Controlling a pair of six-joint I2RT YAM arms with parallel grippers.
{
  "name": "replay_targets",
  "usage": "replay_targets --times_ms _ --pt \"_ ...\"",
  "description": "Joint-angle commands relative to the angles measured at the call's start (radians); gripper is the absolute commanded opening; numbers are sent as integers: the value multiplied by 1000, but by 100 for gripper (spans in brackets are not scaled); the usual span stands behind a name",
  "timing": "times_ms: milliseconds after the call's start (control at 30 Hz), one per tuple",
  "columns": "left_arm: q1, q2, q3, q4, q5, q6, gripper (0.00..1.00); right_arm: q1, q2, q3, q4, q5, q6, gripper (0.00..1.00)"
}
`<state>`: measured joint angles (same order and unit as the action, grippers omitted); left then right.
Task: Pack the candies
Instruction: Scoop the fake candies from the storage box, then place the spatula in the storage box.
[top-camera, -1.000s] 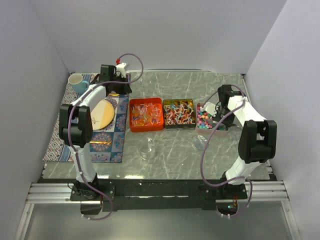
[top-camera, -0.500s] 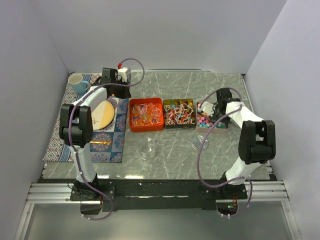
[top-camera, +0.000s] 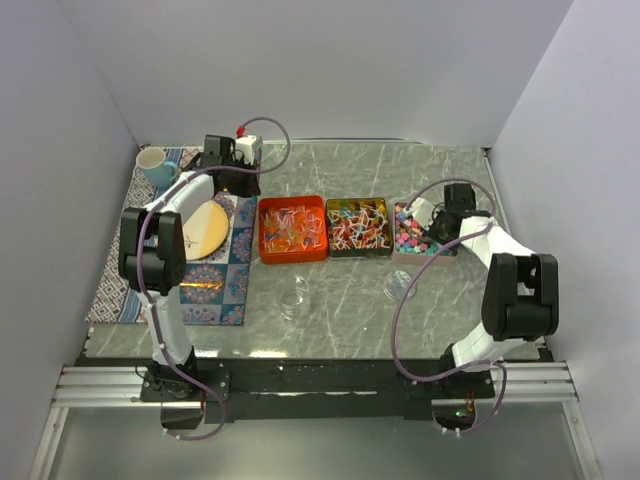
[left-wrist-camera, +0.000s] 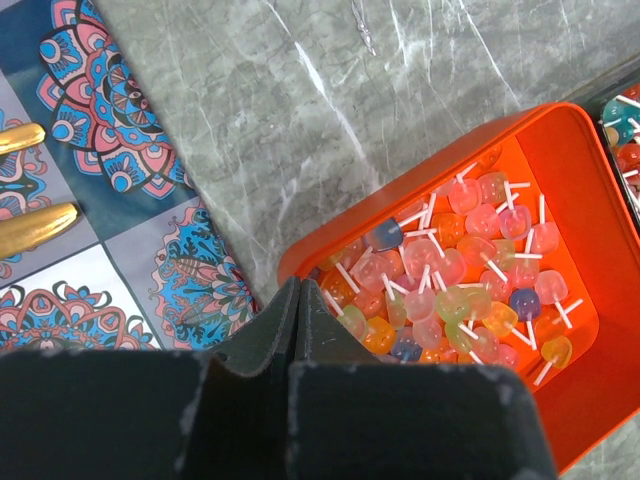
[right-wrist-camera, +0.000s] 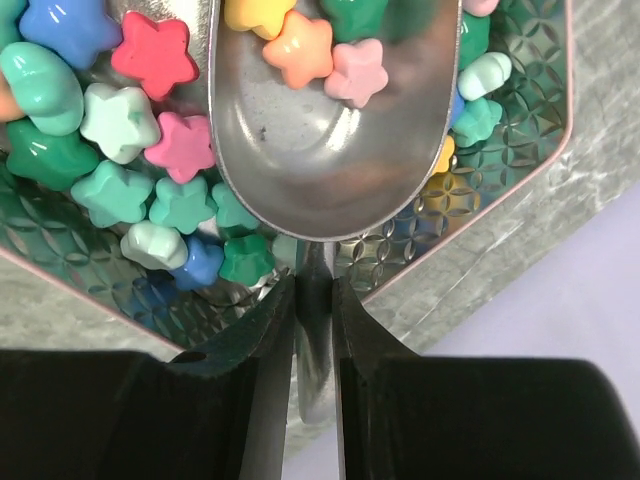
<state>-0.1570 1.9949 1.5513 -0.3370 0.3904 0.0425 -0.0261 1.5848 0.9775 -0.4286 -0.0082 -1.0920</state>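
The candies fill three boxes. Star-shaped candies (right-wrist-camera: 150, 150) in pink, green, blue and red lie in a patterned metal tin (right-wrist-camera: 520, 190), (top-camera: 415, 243). My right gripper (right-wrist-camera: 314, 285), (top-camera: 437, 222) is shut on the handle of a metal scoop (right-wrist-camera: 330, 130). The scoop's bowl lies in the tin with several star candies in it. Stick candies (left-wrist-camera: 450, 270) fill the orange box (left-wrist-camera: 560, 130), (top-camera: 293, 229). My left gripper (left-wrist-camera: 298, 285), (top-camera: 238, 183) is shut on nothing and hangs above that box's far left corner. The middle box (top-camera: 358, 227) holds stick candies.
A patterned mat (top-camera: 215, 285) at the left carries a plate (top-camera: 205, 228), gold cutlery (left-wrist-camera: 30, 225) and a cup (top-camera: 155, 167). Two clear round dishes (top-camera: 295, 297), (top-camera: 398, 284) stand on the marble in front of the boxes. Walls close in both sides.
The right wrist has swung to the right and the arm's elbow has come nearer, with the scoop staying over the tin. The left arm shifted slightly at first, then held still.
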Motion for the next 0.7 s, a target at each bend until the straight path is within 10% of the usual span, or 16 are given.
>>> replay_targets --times_ms 0,667 --pt "-4 -4 49 -5 -13 28 1 -28 -72 -15 111 -45 52 0" --pt "-3 -4 81 -7 -22 48 1 -35 -192 -162 249 -101 152 0"
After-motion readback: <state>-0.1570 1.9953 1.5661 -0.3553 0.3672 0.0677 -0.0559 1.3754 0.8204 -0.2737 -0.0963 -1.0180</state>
